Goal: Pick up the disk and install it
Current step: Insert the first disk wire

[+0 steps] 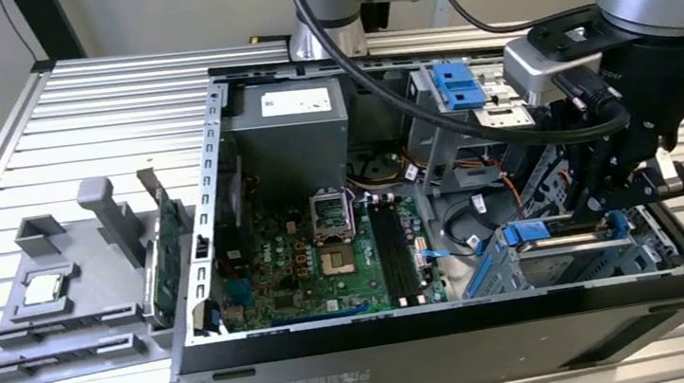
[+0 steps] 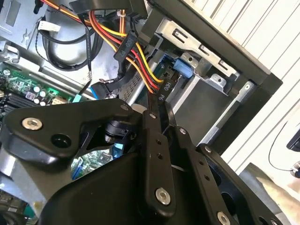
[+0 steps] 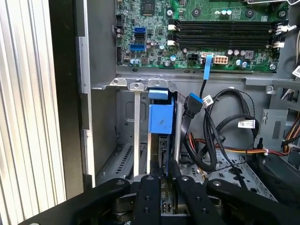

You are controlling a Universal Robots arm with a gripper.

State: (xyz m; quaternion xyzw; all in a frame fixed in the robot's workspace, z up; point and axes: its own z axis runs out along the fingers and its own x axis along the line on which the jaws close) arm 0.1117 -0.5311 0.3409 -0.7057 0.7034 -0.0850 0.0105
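The disk (image 1: 537, 231) stands on edge inside the metal drive cage (image 1: 578, 262), at the near corner of the open computer case on the exterior view's right. In the first wrist view I see the disk (image 3: 161, 119) edge-on, a thin slab with a blue carrier rail between the cage's silver guides. My gripper (image 1: 599, 212) reaches down into the cage from above. In the first wrist view the gripper (image 3: 164, 177) has its black fingers (image 3: 149, 197) shut on a black cable connector at the slab's end. The drive's label and lower part are hidden.
The green motherboard (image 1: 310, 252) fills the case floor, with memory slots (image 3: 225, 33) near the cage. Black and coloured cables (image 3: 206, 136) loop beside the cage. A blue latch (image 1: 459, 84) sits on the upper bay. A grey fixture (image 1: 73, 286) with a processor chip (image 1: 47, 287) lies outside the case.
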